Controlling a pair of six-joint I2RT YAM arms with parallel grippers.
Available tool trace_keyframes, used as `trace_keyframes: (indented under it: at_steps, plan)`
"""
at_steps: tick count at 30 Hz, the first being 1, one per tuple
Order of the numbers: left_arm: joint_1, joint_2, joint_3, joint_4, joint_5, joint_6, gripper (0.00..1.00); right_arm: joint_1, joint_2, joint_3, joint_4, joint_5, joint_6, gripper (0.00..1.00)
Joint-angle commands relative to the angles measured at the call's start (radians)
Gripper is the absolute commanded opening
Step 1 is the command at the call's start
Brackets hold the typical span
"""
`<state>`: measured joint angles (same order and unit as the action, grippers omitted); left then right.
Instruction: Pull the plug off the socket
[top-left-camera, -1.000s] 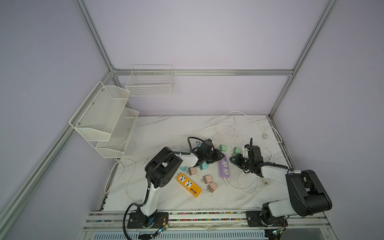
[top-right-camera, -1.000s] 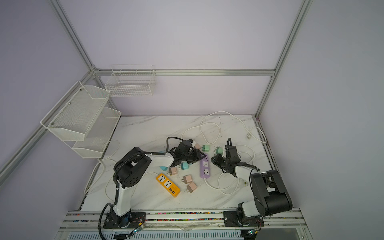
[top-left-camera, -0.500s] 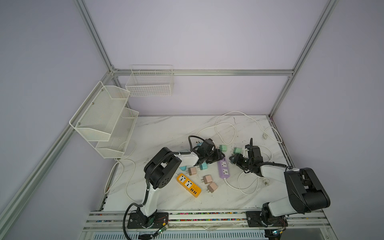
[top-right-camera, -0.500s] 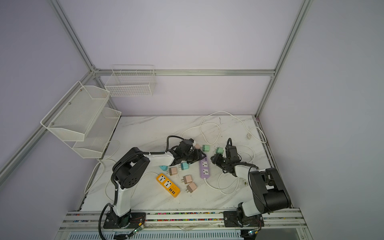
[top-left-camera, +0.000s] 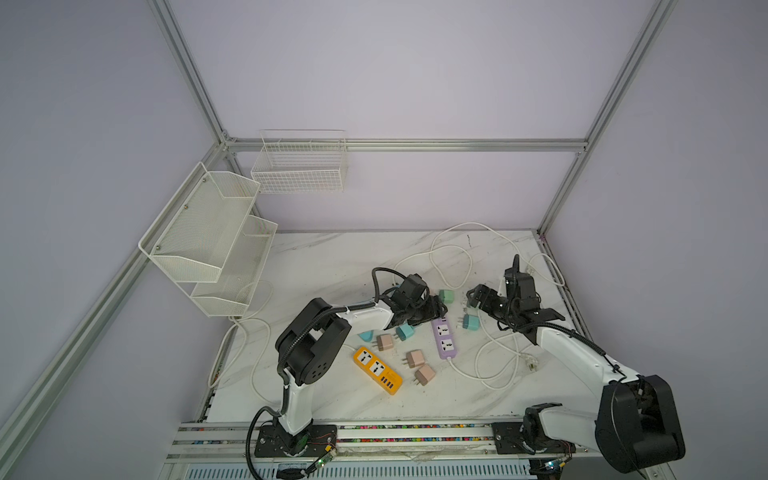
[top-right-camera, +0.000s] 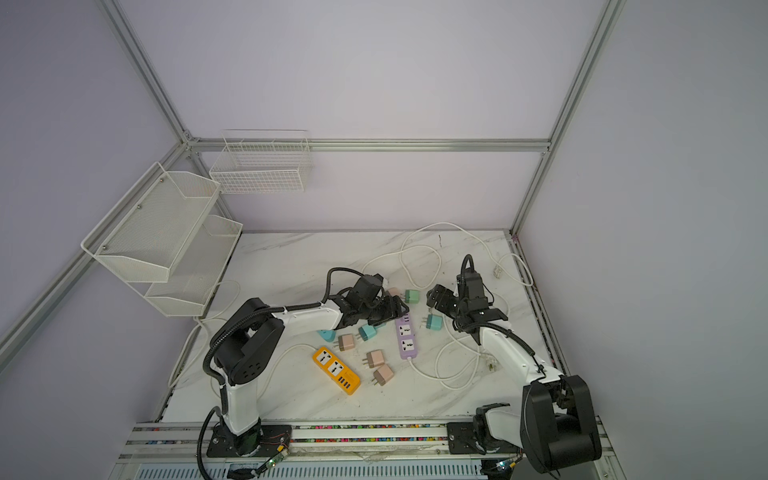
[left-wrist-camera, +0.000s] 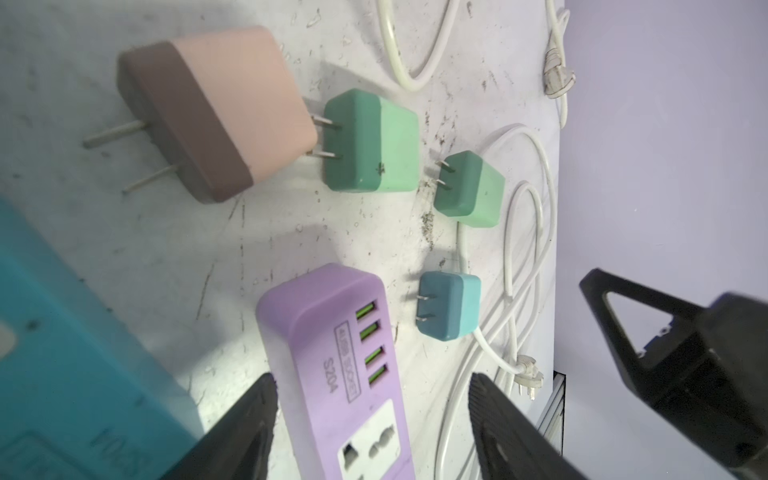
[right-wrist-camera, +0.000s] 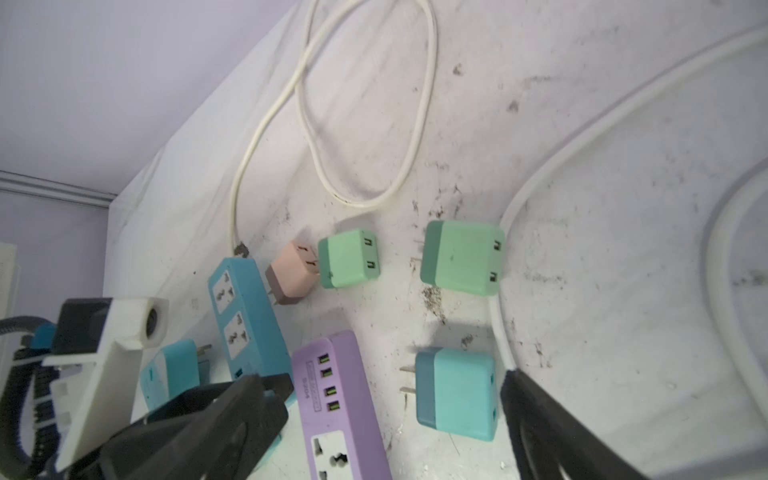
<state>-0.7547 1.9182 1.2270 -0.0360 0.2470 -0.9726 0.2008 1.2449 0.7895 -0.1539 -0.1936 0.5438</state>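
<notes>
Looking down the right wrist camera, I see the teal plug (right-wrist-camera: 457, 392) lying flat just beside the purple power strip (right-wrist-camera: 336, 407), prongs pointing at its side, crosswise to its length. My right gripper (right-wrist-camera: 390, 384) gapes empty; the left gripper (left-wrist-camera: 372, 380) straddles the strip's USB end, unclenched.

1. Left arm (top-left-camera: 368, 318) and right arm (top-left-camera: 571, 353): white link covers, black joint housings.
2. Left elbow housing (top-left-camera: 313, 361): black, rounded, with a cluster of small round holes.
3. Cables: black ribbed hose (top-left-camera: 375, 282) on both arms; thin black wire (top-left-camera: 590, 345) along the right.
4. Left base (top-left-camera: 291, 442): black block.
5. Left wrist bracket (right-wrist-camera: 112, 345): white, with one round hole.
6. Left gripper (left-wrist-camera: 370, 378): black, tapered fingers (left-wrist-camera: 511, 432).
7. Right gripper (right-wrist-camera: 395, 378): black frame with a triangular opening.
</notes>
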Motion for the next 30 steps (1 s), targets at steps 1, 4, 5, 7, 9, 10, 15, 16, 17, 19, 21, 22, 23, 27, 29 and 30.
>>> trace_keyframes:
  at_steps: [1, 4, 5, 7, 9, 10, 15, 16, 17, 19, 21, 22, 23, 27, 29, 30]
  plan:
    - [0.009, -0.114, 0.057, -0.022, -0.02, 0.046, 0.75, -0.01, -0.015, 0.096, -0.045, 0.087, -0.051, 0.97]
    - [0.033, -0.223, 0.019, -0.08, -0.054, 0.08, 0.79, -0.056, 0.005, 0.148, -0.031, 0.162, -0.064, 0.97]
    - [0.042, -0.271, -0.001, -0.101, -0.076, 0.094, 0.81, -0.083, 0.011, 0.149, -0.012, 0.187, -0.064, 0.97]
    - [0.057, -0.359, -0.047, -0.147, -0.143, 0.137, 0.85, -0.121, 0.017, 0.119, 0.066, 0.248, -0.055, 0.97]
    - [0.09, -0.453, -0.097, -0.211, -0.217, 0.178, 0.91, -0.145, 0.027, 0.062, 0.179, 0.343, -0.056, 0.97]
    - [0.111, -0.492, -0.118, -0.241, -0.251, 0.191, 0.94, -0.149, 0.037, 0.038, 0.229, 0.385, -0.064, 0.97]
    - [0.259, -0.744, -0.256, -0.378, -0.515, 0.301, 1.0, -0.169, 0.156, -0.04, 0.455, 0.542, -0.158, 0.97]
    - [0.292, -0.771, -0.277, -0.396, -0.56, 0.324, 1.0, -0.172, 0.172, -0.057, 0.502, 0.556, -0.191, 0.97]
    - [0.338, -0.798, -0.301, -0.407, -0.615, 0.355, 1.0, -0.171, 0.178, -0.086, 0.564, 0.582, -0.226, 0.97]
    - [0.416, -0.835, -0.357, -0.378, -0.696, 0.439, 1.0, -0.172, 0.173, -0.148, 0.685, 0.62, -0.266, 0.97]
    - [0.501, -0.858, -0.426, -0.307, -0.788, 0.53, 1.0, -0.172, 0.176, -0.223, 0.846, 0.621, -0.309, 0.97]
    - [0.531, -0.865, -0.464, -0.246, -0.813, 0.558, 1.0, -0.172, 0.191, -0.252, 0.921, 0.611, -0.331, 0.97]
    - [0.565, -0.869, -0.513, -0.158, -0.811, 0.611, 1.0, -0.172, 0.216, -0.273, 0.988, 0.596, -0.349, 0.97]
    - [0.674, -0.822, -0.694, 0.181, -0.774, 0.709, 1.0, -0.172, 0.353, -0.264, 1.115, 0.488, -0.43, 0.97]
    - [0.68, -0.774, -0.77, 0.359, -0.771, 0.787, 1.0, -0.172, 0.381, -0.23, 1.1, 0.396, -0.46, 0.97]
    - [0.681, -0.748, -0.802, 0.438, -0.767, 0.813, 1.0, -0.171, 0.398, -0.234, 1.149, 0.352, -0.474, 0.97]
